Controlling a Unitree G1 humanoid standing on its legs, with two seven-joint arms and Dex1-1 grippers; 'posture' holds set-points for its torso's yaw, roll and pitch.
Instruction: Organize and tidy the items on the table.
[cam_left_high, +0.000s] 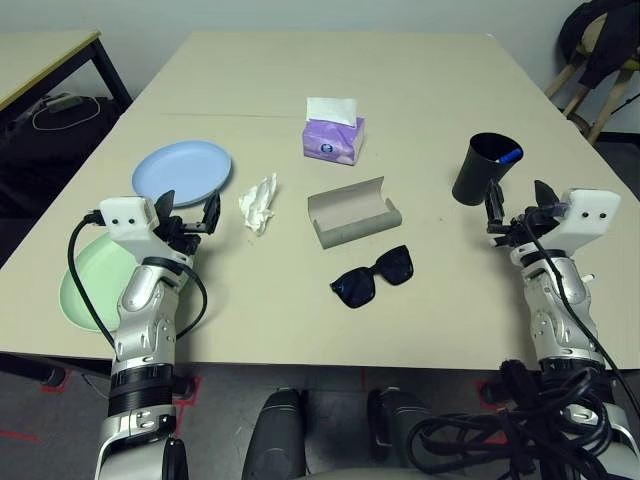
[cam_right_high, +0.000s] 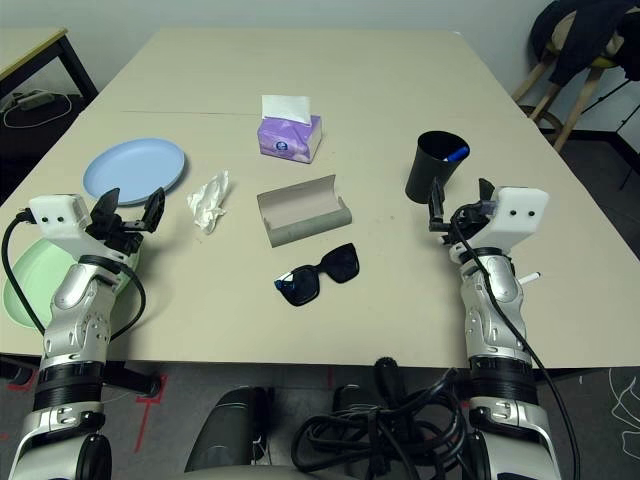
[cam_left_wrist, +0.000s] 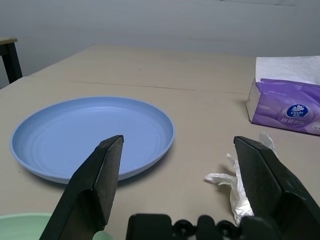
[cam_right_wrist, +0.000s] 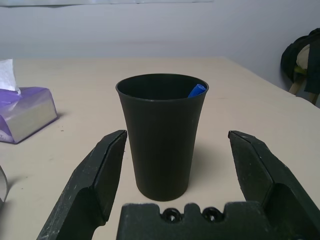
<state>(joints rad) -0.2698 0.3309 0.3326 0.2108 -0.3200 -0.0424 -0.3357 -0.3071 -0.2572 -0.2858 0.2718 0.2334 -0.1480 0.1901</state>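
Beige bench (cam_left_high: 420, 90) holds a blue plate (cam_left_high: 182, 171) and green plate (cam_left_high: 85, 285) at left, tissue (cam_left_high: 259, 203), grey case (cam_left_high: 353, 212) and sunglasses (cam_left_high: 373, 277) in the middle. Black cup (cam_left_high: 484, 169) stands at right. Left pincer (cam_left_high: 188, 212) and right pincer (cam_left_high: 518, 203) are both spread wide, grasping nothing.

My forearms are silver metal cylinders with black bands at the joints. A boxy white housing with small dark screw dots sits on each wrist. My left gripper (cam_left_high: 187, 212) and right gripper (cam_left_high: 519, 201) each carry two wedge-shaped matte black fingers on a black base with small round holes. Black cables loop along both arms.
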